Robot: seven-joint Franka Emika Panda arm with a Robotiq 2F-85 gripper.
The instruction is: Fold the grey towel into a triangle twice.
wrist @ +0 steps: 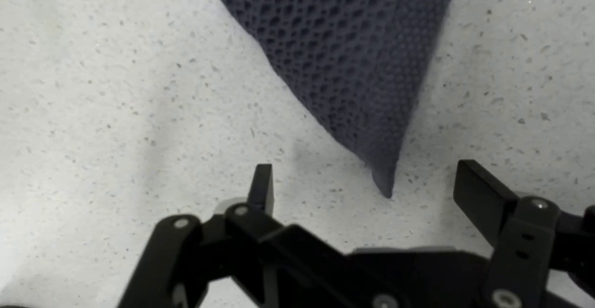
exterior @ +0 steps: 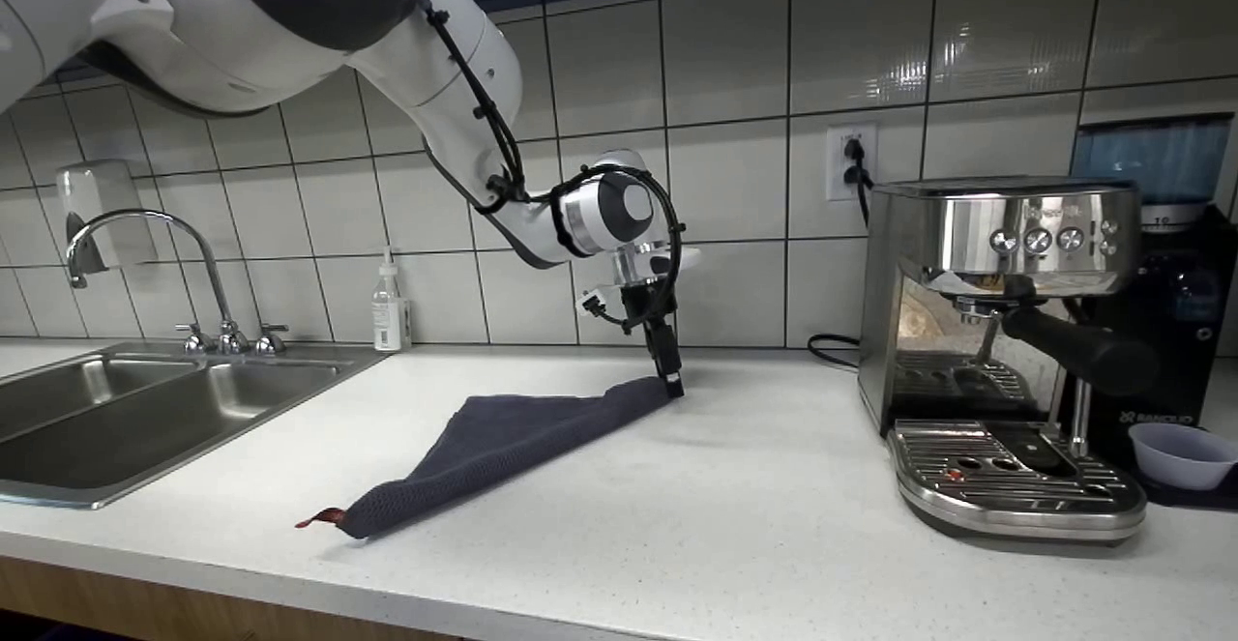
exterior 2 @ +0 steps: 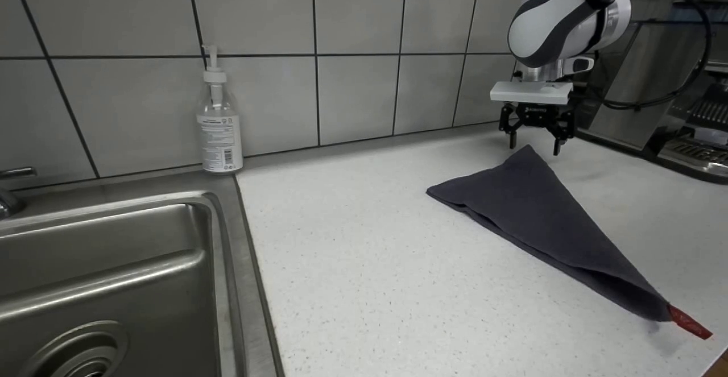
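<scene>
Grey towel (exterior 2: 542, 219) lengthwise toward pincer (exterior 2: 534, 146)

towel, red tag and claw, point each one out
Towel (exterior 2: 542, 219), in an exterior view: middle of its folded upper face.
Red tag (exterior 2: 690, 322), in an exterior view: middle of its length.
Claw (wrist: 365, 178), in the wrist view: midway between its open fingertips.

Open counter (exterior: 764, 467) separates towel (exterior: 522, 433) and espresso machine (exterior: 996, 361) (a bulky obstacle).
</scene>
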